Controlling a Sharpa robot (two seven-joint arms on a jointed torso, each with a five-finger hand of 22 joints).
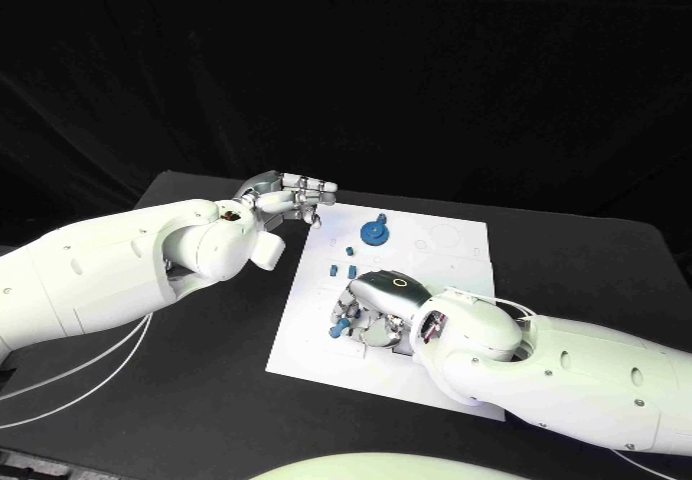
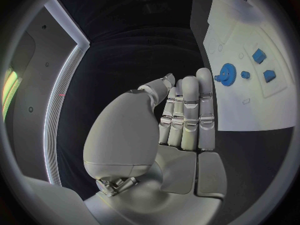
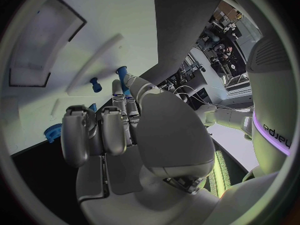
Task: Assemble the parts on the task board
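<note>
Reading left to right across the head view. Left silver many-fingered hand (image 1: 289,193) hovers off the 11 o'clock corner of the white rectangular task board (image 1: 447,262), above the black bench (image 1: 202,400); the left wrist view shows its fingers (image 2: 187,110) straight and side by side, nothing in them: released.

On the board, toward 12 o'clock, a blue toothed plastic gear (image 1: 374,233) lies flat with a short stub on top; the left wrist view (image 2: 226,75) gives the same. Just below it, nearer board centre, two small blue block-shaped parts (image 1: 340,269) stand apart from each other and from the gear.

Right silver hand (image 1: 378,312) hovers over the board at about 7 o'clock of centre, fingers curled near several small blue peg-like parts (image 1: 339,327). The right wrist view shows one blue peg (image 3: 122,75) just beyond the fingertips (image 3: 119,92), long axis pointing away from the palm, along the fingers' line. Whether it is pinched or merely beside the fingers, I cannot tell.

Judgement: early to middle stage. Whether gear and blocks are seated cannot be told; the pegs under the right hand still look loose.
</note>
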